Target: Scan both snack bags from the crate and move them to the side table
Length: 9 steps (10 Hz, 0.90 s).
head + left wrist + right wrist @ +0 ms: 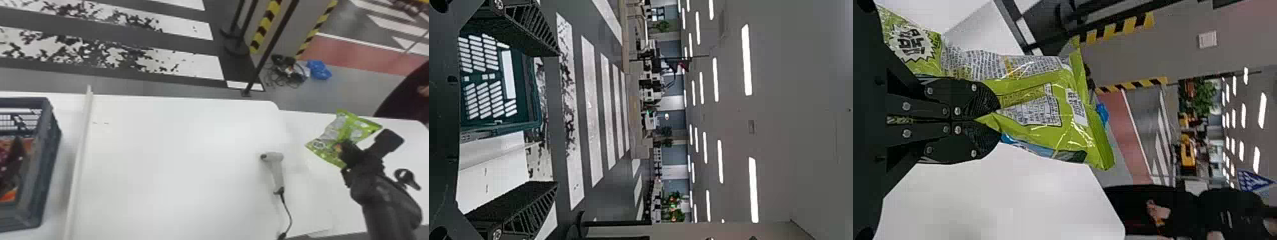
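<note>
One green snack bag (354, 127) hangs over the side table (411, 143), your right gripper (999, 120) clenched on a fold; that small pinch could let slick wrapping slip. Nearby, the scanner (275, 166) and its cord (289, 212) could snag a low arm. Your left gripper (557, 119) gapes; the crate (48, 178) holds something orange (9, 196), perhaps the second bag

White tbl (175, 166) w/ gray scanner (276, 169) & blk cable (290, 217), dk crate (49, 159) on L past ridge (79, 153).
</note>
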Available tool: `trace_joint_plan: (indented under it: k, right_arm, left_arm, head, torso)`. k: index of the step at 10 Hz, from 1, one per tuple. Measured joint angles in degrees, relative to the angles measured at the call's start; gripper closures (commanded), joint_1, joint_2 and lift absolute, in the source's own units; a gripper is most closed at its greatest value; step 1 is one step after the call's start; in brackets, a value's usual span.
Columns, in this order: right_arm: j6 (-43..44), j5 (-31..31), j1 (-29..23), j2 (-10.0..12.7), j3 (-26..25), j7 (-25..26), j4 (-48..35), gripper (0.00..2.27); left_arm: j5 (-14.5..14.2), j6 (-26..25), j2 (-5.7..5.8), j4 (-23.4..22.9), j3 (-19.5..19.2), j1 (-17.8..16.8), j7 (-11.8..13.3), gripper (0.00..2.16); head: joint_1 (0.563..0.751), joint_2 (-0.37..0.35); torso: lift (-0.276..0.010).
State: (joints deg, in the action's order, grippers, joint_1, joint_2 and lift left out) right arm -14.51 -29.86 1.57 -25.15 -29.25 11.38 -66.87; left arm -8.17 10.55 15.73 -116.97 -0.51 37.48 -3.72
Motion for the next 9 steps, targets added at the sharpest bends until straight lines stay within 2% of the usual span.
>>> trace_joint_plan:
  k: [2, 4, 5, 6, 7, 9]
  right_arm:
    - [5.01, 0.11, 2.95, -1.88, 3.76, 8.8, 6.63, 2.24]
    - [4.99, 1.28, 4.78, -2.68, 5.44, 11.36, 10.75, 2.2]
    - [4.19, 2.18, 5.72, -2.76, 5.7, 12.27, 12.62, 1.75]
    - [3.32, 2.64, 6.32, -2.8, 5.94, 13.14, 13.71, 0.26]
    - [2.36, 2.77, 6.7, -2.8, 6.14, 13.12, 14.12, 0.0]
    - [1.28, 2.71, 6.77, -2.97, 6.61, 12.38, 13.9, 0.03]
  left_arm:
    - [-0.03, -0.1, 0.02, 0.21, 0.13, -0.27, -0.06, 0.07]
    - [-0.41, 0.03, 0.27, 0.63, 0.28, -0.78, -0.02, 0.07]
    - [-0.68, 0.03, 0.43, 0.85, 0.41, -1.15, 0.05, 0.07]
    - [-0.83, 0.03, 0.54, 1.08, 0.51, -1.46, 0.1, 0.07]
    - [-0.87, 0.04, 0.67, 1.19, 0.58, -1.61, 0.11, 0.07]
    - [-0.88, 0.02, 0.79, 1.13, 0.6, -1.75, -0.06, 0.07]
  head:
    - [0.695, -0.35]
    - [0.695, -0.35]
    - [0.695, -0.35]
    - [0.695, -0.35]
    - [0.695, -0.35]
    - [0.695, -0.35]
  torso:
    - [-0.029]
    - [-0.029]
    - [-0.029]
    - [-0.029]
    - [-0.029]
    - [-0.029]
